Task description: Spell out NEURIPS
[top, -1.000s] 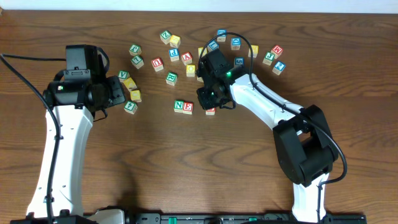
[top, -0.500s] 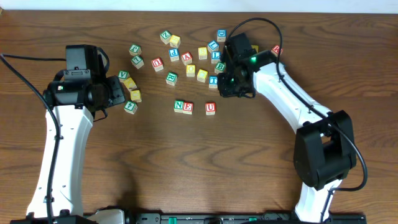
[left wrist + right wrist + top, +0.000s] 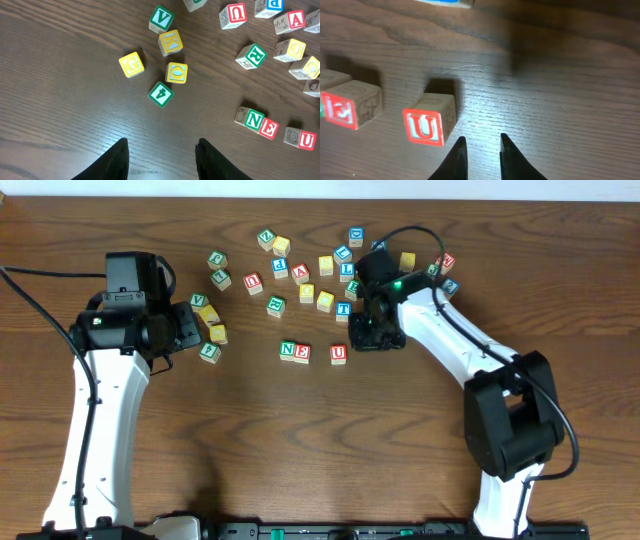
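- The table (image 3: 300,440) carries a short row about midway between its left and right edges, nearer than all the other cubes. N (image 3: 288,350) and E (image 3: 302,352) touch, and U (image 3: 338,354) sits just to their right with a small gap. By my count, three of the seven letters are down.
- The right claw (image 3: 482,139) hangs over bare wood just beyond U and to its right. Its fingers are almost together with only a narrow slit between them, and they grip nothing.
- The left claw (image 3: 161,159) is well apart from the row, toward the left edge. Its fingers are partly open and empty, with a few odd cubes just beyond them.
- R (image 3: 251,55), green, lies alone a little beyond the row. It is not yet placed and is likely the next letter needed.
- Farther off is a blue cube that looks like P (image 3: 272,4), cut off by the frame edge. It lies among the loose cubes (image 3: 326,265) scattered toward the far edge. A spare U (image 3: 234,14) lies there too.
- I and S cannot be picked out in that scatter because the faces are too small to read.
- Four letters are left to place: R, I, P and S. The gap beside U may also want closing.
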